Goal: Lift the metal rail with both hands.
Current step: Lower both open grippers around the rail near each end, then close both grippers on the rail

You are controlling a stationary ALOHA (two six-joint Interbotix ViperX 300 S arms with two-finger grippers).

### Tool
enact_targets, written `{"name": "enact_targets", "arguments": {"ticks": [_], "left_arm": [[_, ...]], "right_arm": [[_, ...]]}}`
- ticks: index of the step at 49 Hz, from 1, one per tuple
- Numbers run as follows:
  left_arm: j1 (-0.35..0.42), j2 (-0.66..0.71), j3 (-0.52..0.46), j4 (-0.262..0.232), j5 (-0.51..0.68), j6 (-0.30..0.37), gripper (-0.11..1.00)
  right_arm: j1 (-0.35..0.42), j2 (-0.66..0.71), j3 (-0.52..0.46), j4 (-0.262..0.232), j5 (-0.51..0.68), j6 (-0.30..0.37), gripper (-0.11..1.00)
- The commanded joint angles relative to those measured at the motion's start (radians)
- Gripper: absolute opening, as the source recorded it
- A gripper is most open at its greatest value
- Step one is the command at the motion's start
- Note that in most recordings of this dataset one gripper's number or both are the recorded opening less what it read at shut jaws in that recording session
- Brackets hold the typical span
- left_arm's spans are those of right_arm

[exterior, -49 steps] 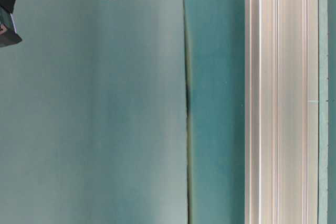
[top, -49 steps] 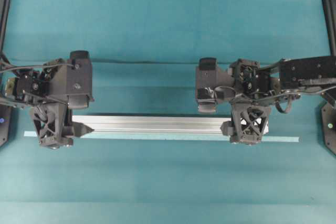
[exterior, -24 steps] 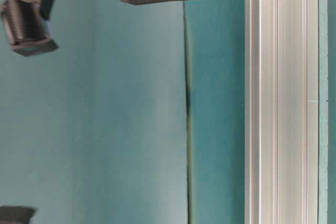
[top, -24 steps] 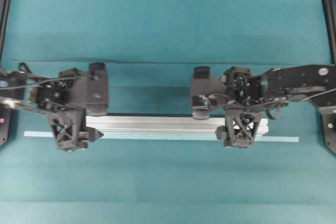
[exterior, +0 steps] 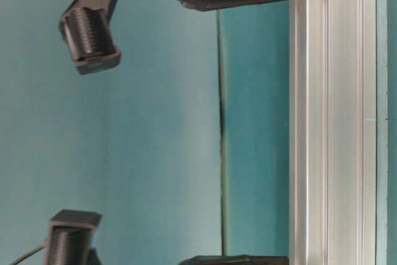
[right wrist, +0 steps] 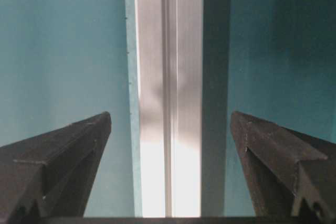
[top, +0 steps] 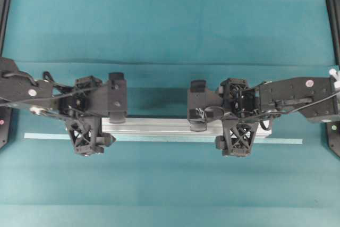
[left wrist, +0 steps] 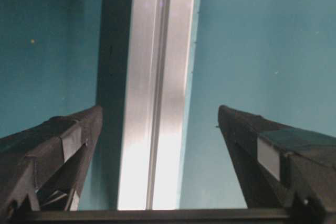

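The rail (top: 159, 126) lies flat on the teal table (top: 170, 30), lengthwise across the middle, beside a pale tape strip (top: 287, 141). The left gripper (top: 104, 125) is over its left end and the right gripper (top: 219, 126) over its right part. Both stand wide open, fingers (left wrist: 68, 140) straddling the rail without touching it.

Both arms slid inward along the rail (top: 159, 126) over the last second. The left tool (top: 98, 126) started at the rail's left end and now sits further right over it. The right tool (top: 229, 128) shifted left, away from the right end. In the table-level view both tools have dropped into frame toward the rail.
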Motion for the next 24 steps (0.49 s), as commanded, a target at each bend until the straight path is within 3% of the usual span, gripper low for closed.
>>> {"name": "enact_targets", "arguments": {"ticks": [1, 16, 24], "left_arm": [[-0.002, 0.009, -0.009, 0.005, -0.021, 0.002, 0.98], [0.006, 0.089, -0.003, 0.005, -0.060, 0.008, 0.98], [0.006, 0.127, -0.006, 0.005, -0.064, 0.043, 0.98]], "right_arm": [[0.002, 0.020, 0.005, -0.002, -0.009, 0.005, 0.94], [0.002, 0.072, 0.035, -0.002, -0.086, 0.006, 0.94], [0.002, 0.087, 0.041, -0.002, -0.101, 0.006, 0.94]]}}
